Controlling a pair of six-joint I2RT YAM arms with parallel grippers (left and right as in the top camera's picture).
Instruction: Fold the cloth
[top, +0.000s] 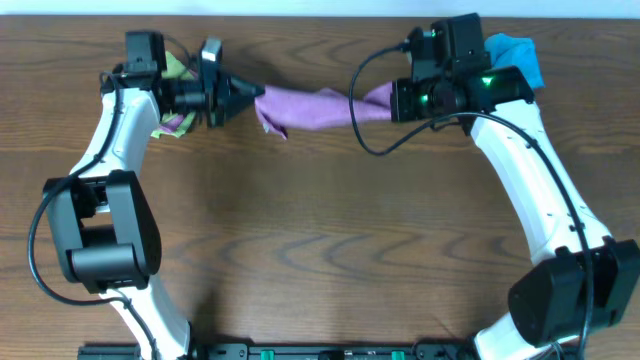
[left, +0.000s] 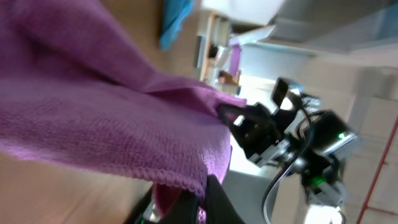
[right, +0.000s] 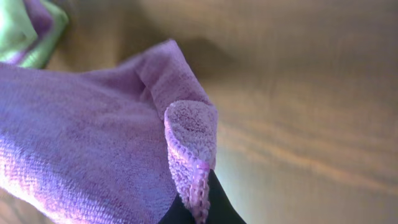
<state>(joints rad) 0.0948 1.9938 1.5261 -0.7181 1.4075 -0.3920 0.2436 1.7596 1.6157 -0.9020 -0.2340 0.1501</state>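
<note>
Item 1, lime-green soft cloth (top: 176, 66): bunched at 10 o'clock on the brown wood-grain desk (top: 320, 240), partly hidden under the left arm's wrist. The right wrist view shows it as a green patch at 10 o'clock.

Item 2, left pincer (top: 252, 97): black, lying level at 11 o'clock, tips pointing toward 3 o'clock. It is closed tight on the left end of the cloth listed next. In the left wrist view, two dark fingers show at 6 o'clock, with the fabric draped against them.

Item 3, purple microfibre cloth (top: 315, 107): at 12 o'clock, on the far side of the desk. It is drawn out into a twisted band between the two pincers, and a loose fold hangs toward 6 o'clock just beside the left pincer. Whether the middle touches the desk cannot be told. The left wrist view shows it filling the left half, with a stitched hem along the lower edge. In the right wrist view, a rolled corner with a stitched hem stands at centre.

Item 4, right pincer (top: 390, 100): black, at 1 o'clock, tips pointing toward 9 o'clock, clamped on the cloth's right end. A green lamp is lit on the wrist housing.

Item 5, bright blue soft cloth (top: 515, 55): crumpled at 2 o'clock near the desk's far edge, partly hidden behind the right wrist
</note>
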